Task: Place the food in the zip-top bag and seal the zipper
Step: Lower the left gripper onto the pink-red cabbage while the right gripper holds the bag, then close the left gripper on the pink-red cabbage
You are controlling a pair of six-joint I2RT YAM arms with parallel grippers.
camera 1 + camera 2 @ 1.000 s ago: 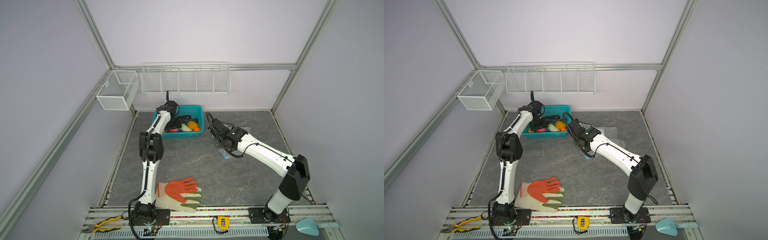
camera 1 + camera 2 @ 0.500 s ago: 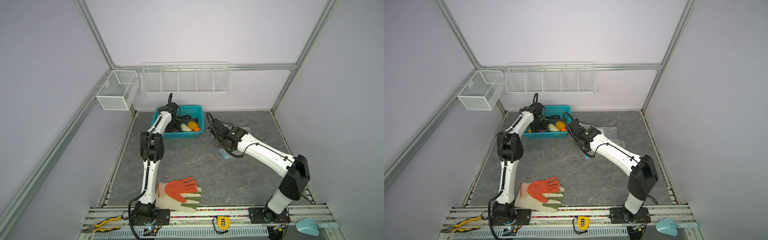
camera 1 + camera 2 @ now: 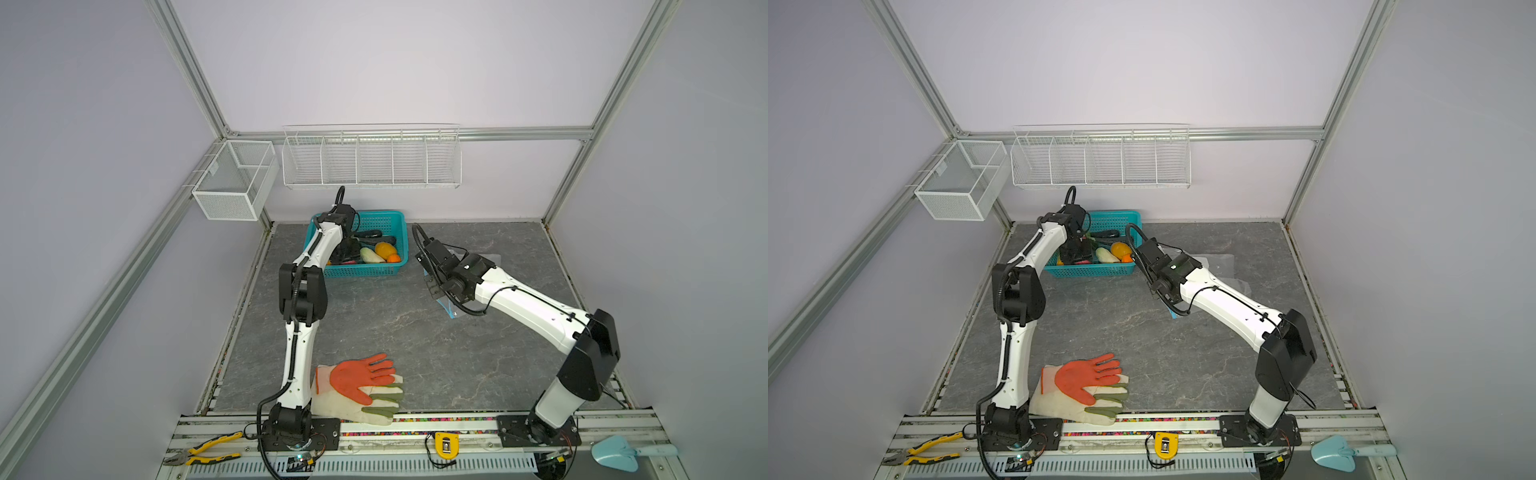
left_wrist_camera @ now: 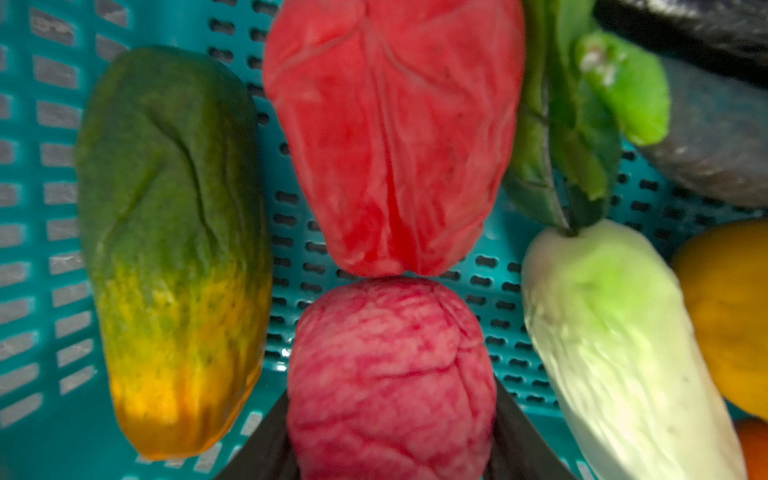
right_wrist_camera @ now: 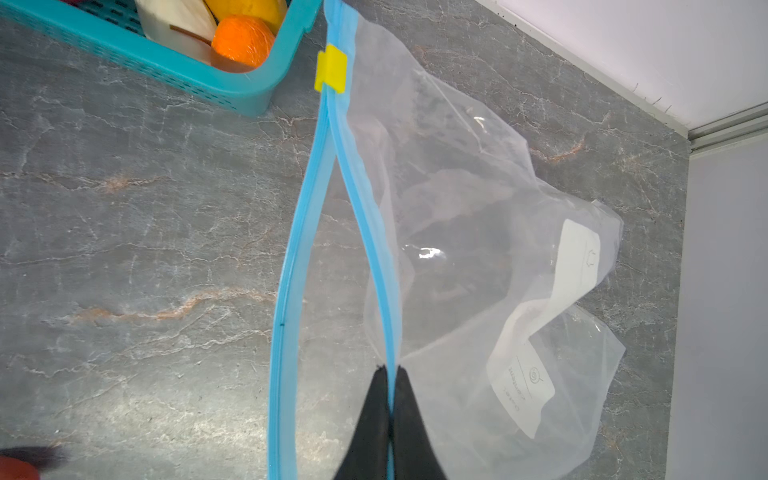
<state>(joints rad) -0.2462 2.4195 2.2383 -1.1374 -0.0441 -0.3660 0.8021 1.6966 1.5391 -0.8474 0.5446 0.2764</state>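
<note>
While our right hand pinches one lip of the zipper, propping the limp, slippery zip-top bag open on the counter, our left hand straddles a wrinkled, likely soft pink fruit in the basket. Whether it grips, we cannot tell. Squeeze its middle gently.

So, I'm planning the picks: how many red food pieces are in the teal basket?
2 visible: a bright red piece beside the green-yellow piece, and a mottled pink-red piece touching its tip, flanked by the left gripper. Others may be hidden.
</note>
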